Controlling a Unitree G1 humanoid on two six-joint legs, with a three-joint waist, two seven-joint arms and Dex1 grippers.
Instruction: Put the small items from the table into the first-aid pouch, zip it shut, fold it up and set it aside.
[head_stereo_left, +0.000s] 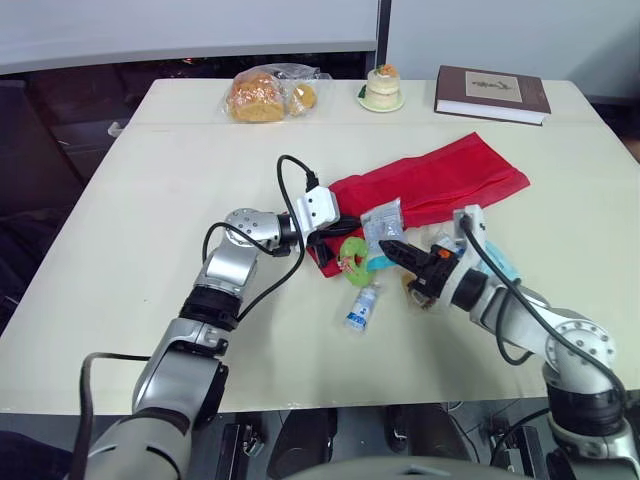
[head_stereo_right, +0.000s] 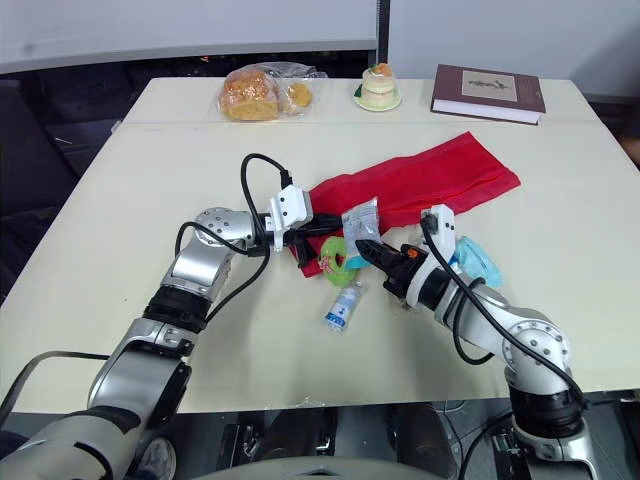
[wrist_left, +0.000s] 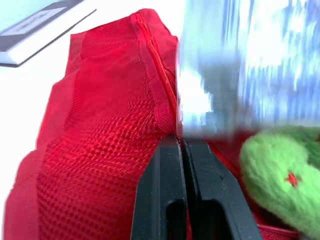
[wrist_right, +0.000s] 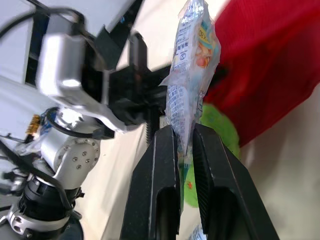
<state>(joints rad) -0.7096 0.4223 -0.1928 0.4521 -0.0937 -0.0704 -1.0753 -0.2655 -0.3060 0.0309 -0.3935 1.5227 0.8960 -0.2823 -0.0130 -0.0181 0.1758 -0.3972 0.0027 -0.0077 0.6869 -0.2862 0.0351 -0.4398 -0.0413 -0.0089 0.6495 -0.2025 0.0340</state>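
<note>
Cream table (head_stereo_left: 150, 200) under both arms, and the red pouch (head_stereo_left: 440, 180) lies stretched across the middle of it. Over to the left gripper (wrist_left: 181, 142) — its fingers are pressed tight together, nipping the pouch's near edge beside a stitched seam, with red mesh spreading away beyond the fingertips. Now the right gripper (wrist_right: 185, 135) — its fingers are all but closed, with the lower edge of a printed foil packet (wrist_right: 192, 65) clamped between them. That packet stands up from the fingertips, off the table, just in front of the pinched end of the pouch. The two grippers point toward each other, tips close, with the packet between them.

A green ring (head_stereo_left: 355, 256) lies just beside the left fingertips, against the pouch's edge and below the packet. Near the right fingers a small bottle (head_stereo_left: 363, 306) lies on its side, apart from the pouch. A blue cloth item (head_stereo_right: 475, 262) rests behind the right fingers, by the forearm. Well beyond both sets of fingers, along the far edge, there's a bag of bread (head_stereo_left: 268, 95), a cake (head_stereo_left: 382, 86) and a book (head_stereo_left: 492, 92).
</note>
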